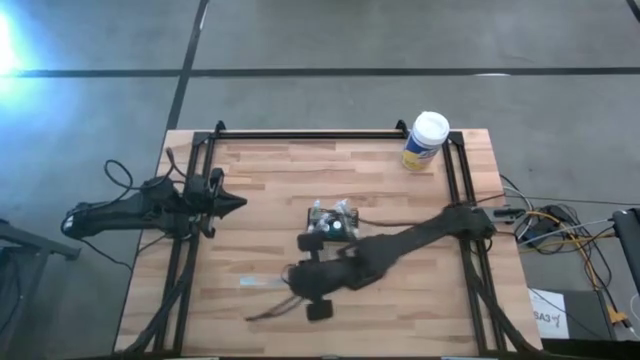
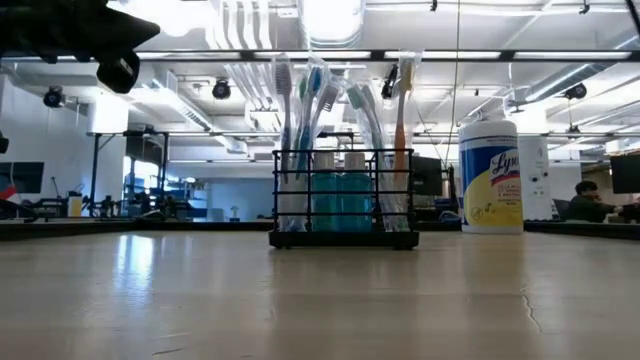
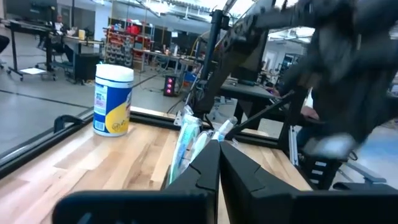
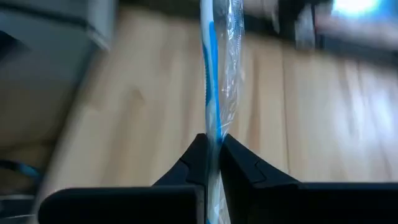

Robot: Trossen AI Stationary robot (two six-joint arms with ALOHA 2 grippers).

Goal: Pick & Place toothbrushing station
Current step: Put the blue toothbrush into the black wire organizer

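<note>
In the high view the right gripper (image 1: 300, 283) can be made out, and the pale thing (image 1: 262, 283) beside it may be a wrapped toothbrush; in the right wrist view that toothbrush (image 4: 214, 81) runs off the picture's edge and the table (image 4: 317, 118) behind is blurred

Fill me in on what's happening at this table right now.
The right gripper is shut on a wrapped blue toothbrush, holding it above the wooden table. The toothbrushing station stands mid-table, already holding several brushes. The left gripper waits shut at the table's left side. A yellow wipes canister stands at the far right corner.
</note>
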